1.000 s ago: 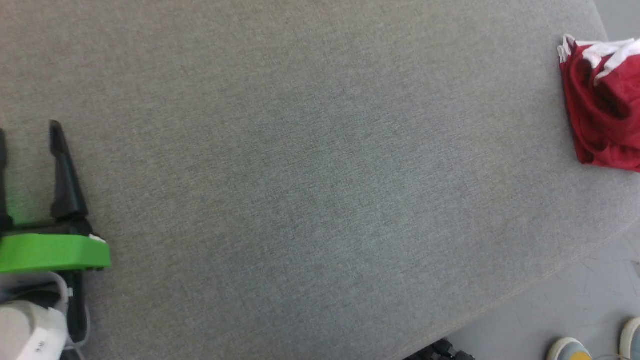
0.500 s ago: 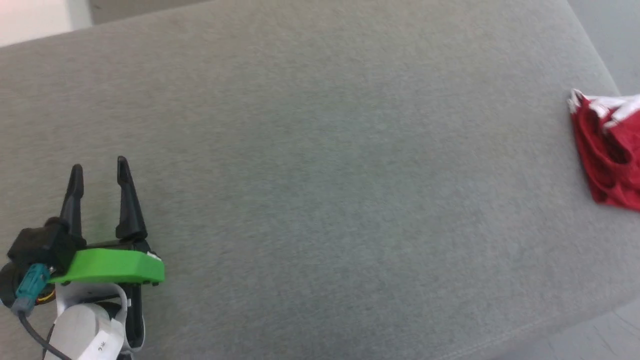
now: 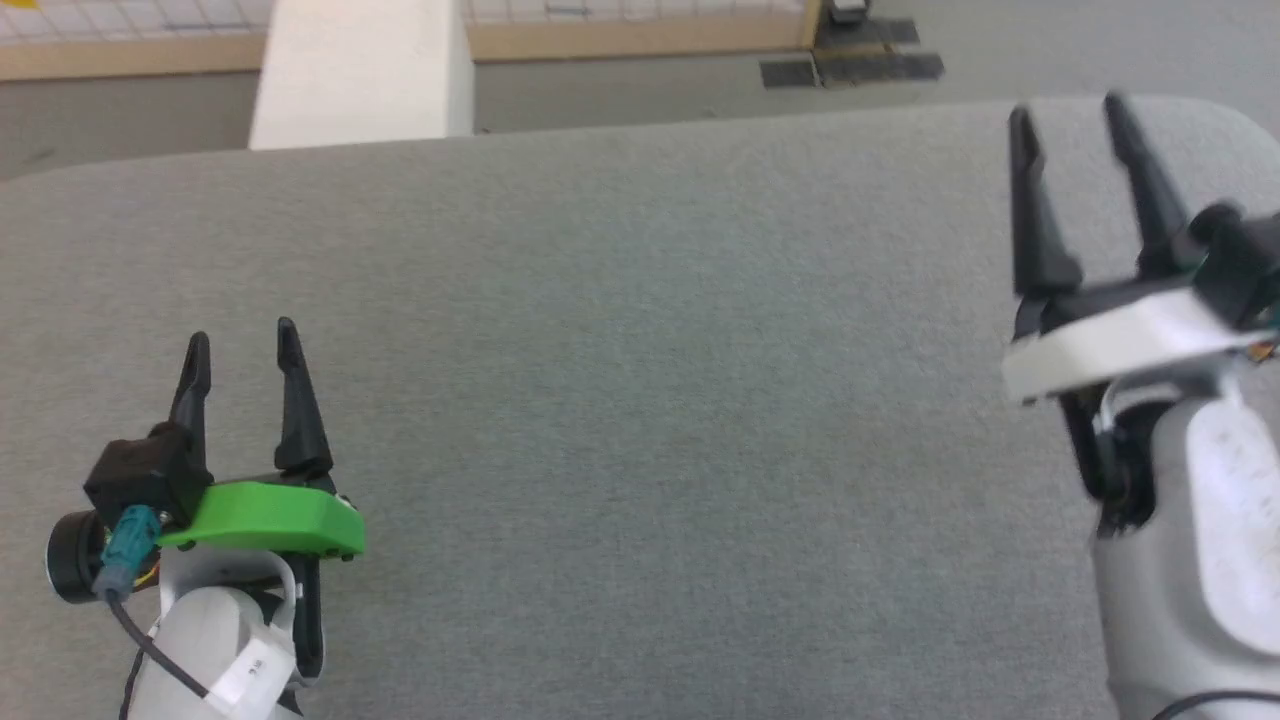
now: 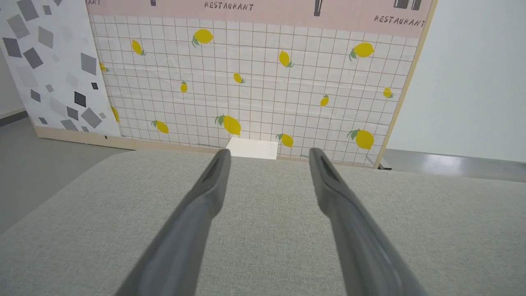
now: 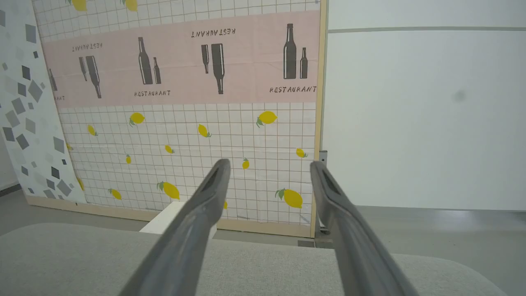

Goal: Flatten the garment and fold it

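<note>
The garment is out of view. My left gripper [image 3: 243, 333] hovers over the grey fabric table [image 3: 640, 350] at the lower left, open, with nothing between its dark fingers. My right gripper [image 3: 1067, 105] stands at the right, close to the table's far edge, also open and empty. In the left wrist view the left gripper [image 4: 269, 151] points across the table top [image 4: 267, 246] towards the far edge. In the right wrist view the right gripper [image 5: 269, 162] points over the table's far right corner [image 5: 431, 267] at the wall.
A white block [image 3: 360, 70] stands just beyond the table's far edge. Behind it is a panel with a lemon grid pattern [image 4: 254, 82] and a pink band of bottles [image 5: 185, 61]. A dark mat [image 3: 850, 65] lies on the grey floor.
The head camera has swung, so the whole picture shifted. The red garment at the right edge has left the frame and my right gripper has come into it. Both grippers stay open.
</note>
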You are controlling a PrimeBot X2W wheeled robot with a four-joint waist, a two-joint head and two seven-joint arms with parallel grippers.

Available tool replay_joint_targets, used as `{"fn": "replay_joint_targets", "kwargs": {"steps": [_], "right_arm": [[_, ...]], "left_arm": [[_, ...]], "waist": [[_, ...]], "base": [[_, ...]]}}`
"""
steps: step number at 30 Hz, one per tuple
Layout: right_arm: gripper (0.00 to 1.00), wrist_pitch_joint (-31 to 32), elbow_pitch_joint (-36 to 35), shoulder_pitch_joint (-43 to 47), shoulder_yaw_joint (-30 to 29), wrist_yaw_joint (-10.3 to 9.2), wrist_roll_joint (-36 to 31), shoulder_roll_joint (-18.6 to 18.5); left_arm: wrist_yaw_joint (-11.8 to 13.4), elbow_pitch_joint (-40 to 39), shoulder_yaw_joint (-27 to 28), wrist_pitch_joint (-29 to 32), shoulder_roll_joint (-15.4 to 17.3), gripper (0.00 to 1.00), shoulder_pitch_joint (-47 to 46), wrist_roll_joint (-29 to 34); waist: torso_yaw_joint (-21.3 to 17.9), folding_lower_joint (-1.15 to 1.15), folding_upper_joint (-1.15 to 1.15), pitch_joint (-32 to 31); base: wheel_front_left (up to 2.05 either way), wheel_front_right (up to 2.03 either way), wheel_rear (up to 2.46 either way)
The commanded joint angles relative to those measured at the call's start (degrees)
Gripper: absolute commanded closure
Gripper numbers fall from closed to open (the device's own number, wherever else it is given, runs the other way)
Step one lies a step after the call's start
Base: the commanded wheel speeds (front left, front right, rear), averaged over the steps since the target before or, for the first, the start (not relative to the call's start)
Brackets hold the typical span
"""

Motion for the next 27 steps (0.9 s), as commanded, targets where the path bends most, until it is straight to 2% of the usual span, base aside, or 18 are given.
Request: {"fn": "replay_joint_targets", "kwargs": {"steps": [1, 4, 10, 27], "right_arm": [[0.0, -1.2, 1.1, 2.1, -0.5, -0.1, -0.4, 0.5], [0.0, -3.9, 3.3, 5.8, -0.9, -0.1, -1.5, 1.3], [0.0, -7.4, 6.7, 12.8, 0.1, -0.1, 2.5, 1.4], [0.0, -9.0, 8.9, 22.1, -0.3, -0.1, 2.7, 1.4]], "left_arm": [[0.3, 0.4, -0.3, -0.5, -0.1, 0.0, -0.8, 0.6], [0.6, 1.8, -0.7, -0.8, -0.2, 0.0, -0.7, 1.0], [1.1, 4.6, -1.1, -1.3, -1.2, 0.0, -0.2, 1.1], [-2.7, 12.4, -4.4, -1.9, -3.8, 0.0, 3.8, -0.4]], "waist": [[4.4, 0.0, 0.0, -4.8], [4.7, 0.0, 0.0, -5.9], [5.0, 0.0, 0.0, -7.5], [5.1, 0.0, 0.0, -10.3]], "base": [[0.0, 0.0, 0.0], [0.0, 0.0, 0.0], [0.0, 0.0, 0.0], [0.0, 0.0, 0.0]]}}
